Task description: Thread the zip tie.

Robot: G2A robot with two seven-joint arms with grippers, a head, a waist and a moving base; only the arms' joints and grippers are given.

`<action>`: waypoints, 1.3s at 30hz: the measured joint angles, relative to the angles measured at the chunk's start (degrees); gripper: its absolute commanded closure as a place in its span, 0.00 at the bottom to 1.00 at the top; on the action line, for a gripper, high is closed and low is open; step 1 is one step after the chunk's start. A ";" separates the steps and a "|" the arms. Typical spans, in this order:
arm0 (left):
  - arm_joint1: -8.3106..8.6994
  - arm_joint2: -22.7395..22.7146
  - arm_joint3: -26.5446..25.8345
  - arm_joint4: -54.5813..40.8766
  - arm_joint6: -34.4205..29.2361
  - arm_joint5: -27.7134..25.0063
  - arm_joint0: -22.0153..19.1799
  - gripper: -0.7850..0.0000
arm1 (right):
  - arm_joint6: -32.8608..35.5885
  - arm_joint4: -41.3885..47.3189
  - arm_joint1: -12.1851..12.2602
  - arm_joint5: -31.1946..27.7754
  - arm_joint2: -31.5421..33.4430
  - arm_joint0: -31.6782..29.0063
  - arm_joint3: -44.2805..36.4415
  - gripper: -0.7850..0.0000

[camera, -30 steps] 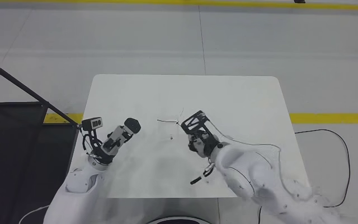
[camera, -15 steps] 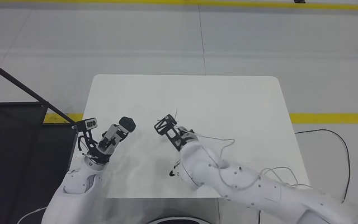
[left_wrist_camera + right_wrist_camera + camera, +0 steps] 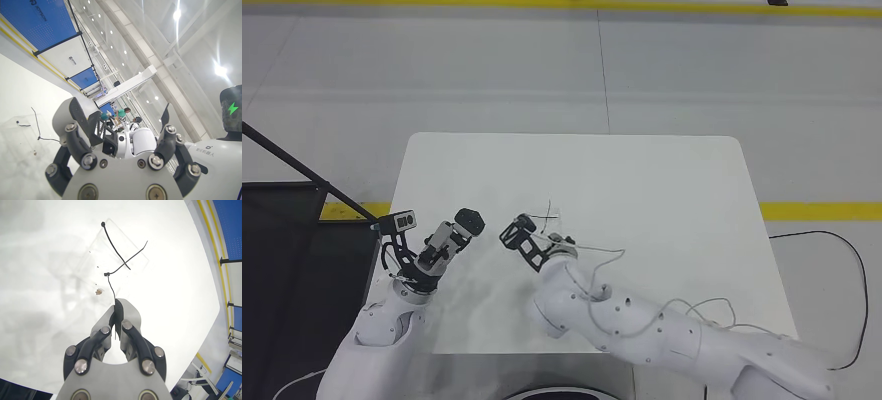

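Right gripper (image 3: 116, 303) is pinched shut on a zip tie (image 3: 111, 287). The thin black strap comes out from between the fingertips, and a short length of it shows again behind them, in the gap between the two fingers. From the fingertips it runs well above the table (image 3: 170, 275) to a small black head (image 3: 106, 274) hanging in the air. A curved strap (image 3: 132, 256) leaves that same head and bends away above the table to a free pointed tip. Whether the held strap passes through the head or only meets it cannot be told.

A second tie (image 3: 111, 242) lies flat on the table below and beyond the head. Its strap passes below the curved strap near its own pointed end, and its block end lies farther out on the table. A brown crumb (image 3: 98, 291) sits on the table below the held strap.

From above, the right gripper is high over the table's middle, toward the left, and both ties show just past it toward the table's far edge. The left gripper (image 3: 470, 220) hangs over the table's left part, near the right gripper but apart from it, and is angled up off the table. Its fingers (image 3: 75, 109) are spread wide, with nothing between them and nothing touching them.
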 measured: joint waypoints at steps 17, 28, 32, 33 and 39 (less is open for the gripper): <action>0.00 0.00 0.00 0.00 0.00 0.00 0.00 0.00 | 0.15 -7.92 -1.44 -6.17 5.88 -6.73 -2.11 0.81; 0.00 0.00 0.00 0.00 0.00 0.00 0.00 0.00 | -3.43 -11.38 -0.96 -8.15 13.14 -12.76 -9.47 0.20; 0.00 0.00 0.00 0.00 0.00 0.00 0.00 0.00 | -6.09 -11.46 -0.28 -8.32 17.03 -16.19 -13.84 0.00; 0.00 0.00 0.00 0.00 0.00 0.00 0.00 0.00 | -7.27 -11.34 0.09 -8.46 18.62 -17.68 -15.56 0.00; 0.00 0.00 0.00 0.00 0.00 0.00 0.00 0.00 | -14.61 -10.87 2.54 -12.49 27.72 -27.00 -24.28 0.00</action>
